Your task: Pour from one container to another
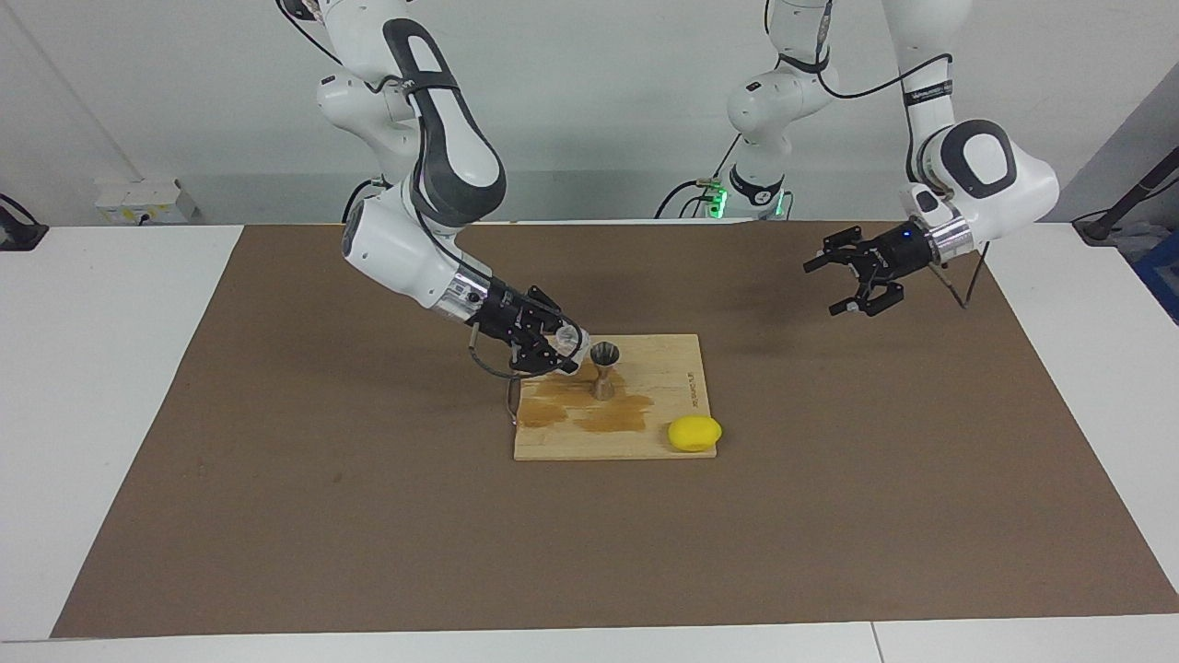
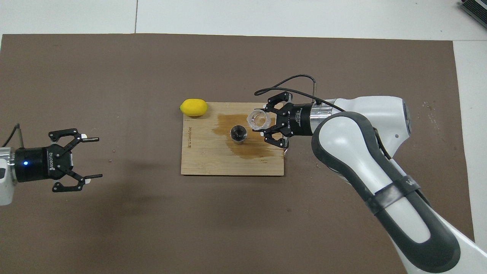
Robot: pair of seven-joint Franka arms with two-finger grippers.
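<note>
The silver hourglass jigger [image 1: 603, 367] [image 2: 238, 134] stands upright on a wooden board [image 1: 654, 442] [image 2: 213, 160]. My right gripper [image 1: 557, 348] [image 2: 262, 123] is shut on the small clear glass cup [image 1: 572, 343] [image 2: 259, 119] and holds it tilted, its mouth toward the jigger, well above the board beside the jigger's rim. My left gripper [image 1: 834, 284] [image 2: 91, 158] is open and empty, up over the brown mat toward the left arm's end of the table, and is moving.
A yellow lemon [image 1: 694, 433] [image 2: 194, 107] lies at the board's corner, farther from the robots than the jigger. Dark wet stains [image 1: 608, 414] [image 2: 247, 150] spread on the board around the jigger. The brown mat [image 1: 368, 516] covers the table.
</note>
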